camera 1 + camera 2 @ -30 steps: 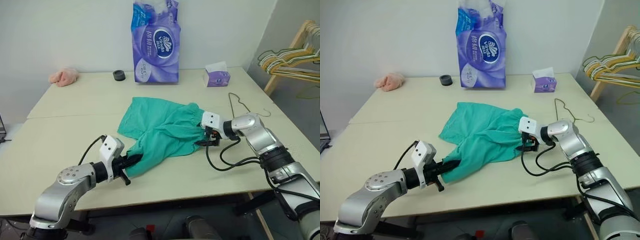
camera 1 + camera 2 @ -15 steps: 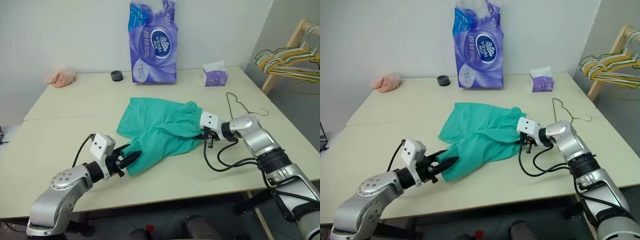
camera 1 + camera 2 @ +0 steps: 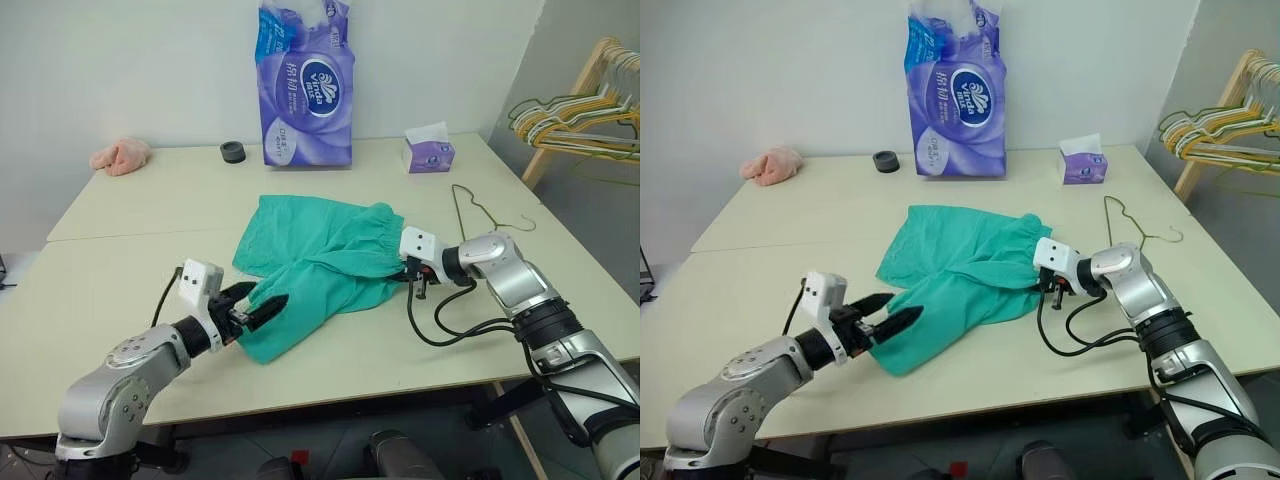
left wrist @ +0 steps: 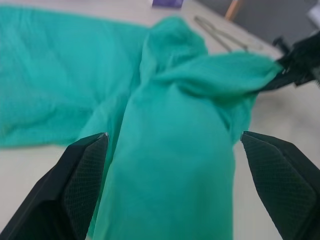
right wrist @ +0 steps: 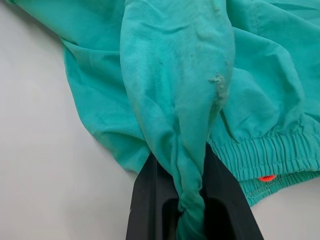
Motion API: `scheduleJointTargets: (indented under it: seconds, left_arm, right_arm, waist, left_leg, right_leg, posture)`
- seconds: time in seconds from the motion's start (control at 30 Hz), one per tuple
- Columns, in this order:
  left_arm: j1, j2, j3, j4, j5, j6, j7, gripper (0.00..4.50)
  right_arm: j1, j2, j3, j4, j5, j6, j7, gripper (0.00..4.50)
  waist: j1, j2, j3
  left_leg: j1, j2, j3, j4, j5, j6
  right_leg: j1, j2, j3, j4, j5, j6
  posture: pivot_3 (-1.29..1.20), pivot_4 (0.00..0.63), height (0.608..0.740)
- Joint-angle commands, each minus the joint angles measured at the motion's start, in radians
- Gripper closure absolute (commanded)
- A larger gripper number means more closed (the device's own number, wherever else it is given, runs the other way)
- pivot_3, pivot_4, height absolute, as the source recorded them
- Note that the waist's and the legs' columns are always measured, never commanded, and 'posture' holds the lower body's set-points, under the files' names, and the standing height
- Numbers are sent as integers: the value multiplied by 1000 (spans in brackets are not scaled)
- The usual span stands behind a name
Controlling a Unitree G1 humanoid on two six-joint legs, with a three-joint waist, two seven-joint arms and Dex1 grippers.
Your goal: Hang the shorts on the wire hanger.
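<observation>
The teal shorts (image 3: 320, 255) lie crumpled in the middle of the table, waistband toward the right. My right gripper (image 3: 413, 276) is shut on a fold of cloth near the waistband; in the right wrist view the cloth is pinched between its fingers (image 5: 151, 200). My left gripper (image 3: 260, 301) is open at the near leg end, and in the left wrist view its fingertips (image 4: 87, 160) stand wide on either side of the leg (image 4: 170, 165). I cannot tell whether they touch it. The wire hanger (image 3: 478, 211) lies flat to the right of the shorts.
A tall purple tissue pack (image 3: 308, 85), a small tissue box (image 3: 430, 155), a black roll (image 3: 233, 151) and a pink cloth (image 3: 122, 155) sit along the table's far side. A wooden rack with several coloured hangers (image 3: 585, 105) stands off the right edge.
My left gripper has let go of the shorts' leg and opened wide. My right gripper has shut on the cloth by the waistband. The view has shifted slightly.
</observation>
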Motion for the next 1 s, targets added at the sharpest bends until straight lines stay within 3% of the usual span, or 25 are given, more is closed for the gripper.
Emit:
scheduleJointTargets:
  seconds: [0.03, 0.33, 0.73, 0.87, 1.0]
  left_arm:
    - [-45, 23, -29, 39, 33, 29, 13, 27]
    - [-61, 30, -119, 39, 50, 42, -58, 27]
    - [-36, 24, -100, 48, 40, 55, -56, 27]
    - [-37, 17, -98, 57, 31, 57, -59, 859]
    - [-29, 18, -103, 39, 19, 51, -82, 2131]
  right_arm:
    - [-3, -4, -26, -39, 12, -2, 8, 4500]
    - [8, -27, -35, -68, 17, 7, 26, 4500]
    - [56, -74, -47, -162, 59, 64, 78, 4500]
    - [54, -76, -50, -170, 65, 75, 83, 4500]
    - [56, -80, -55, -181, 72, 82, 90, 4500]
  waist:
    - [0, 0, 0]
    - [-1, 0, 0]
    - [-2, 1, 1]
    - [-2, 1, 1]
    - [-2, 1, 1]
  left_leg:
    - [0, 0, 0, 0, 0, 0]
    - [0, 0, 0, 0, 0, 0]
    - [0, 0, 0, 0, 0, 0]
    - [0, 0, 0, 0, 0, 0]
    - [0, 0, 0, 0, 0, 0]
  right_leg:
    - [0, 0, 0, 0, 0, 0]
    - [0, 0, 0, 0, 0, 0]
    - [0, 0, 0, 0, -2, 3]
    - [0, 0, 0, 0, -1, 2]
    - [0, 0, 0, 0, -1, 2]
  posture:
    - [-174, 45, 740]
    - [-186, 47, 740]
    - [-191, 46, 740]
    - [-192, 45, 740]
    - [-191, 45, 740]
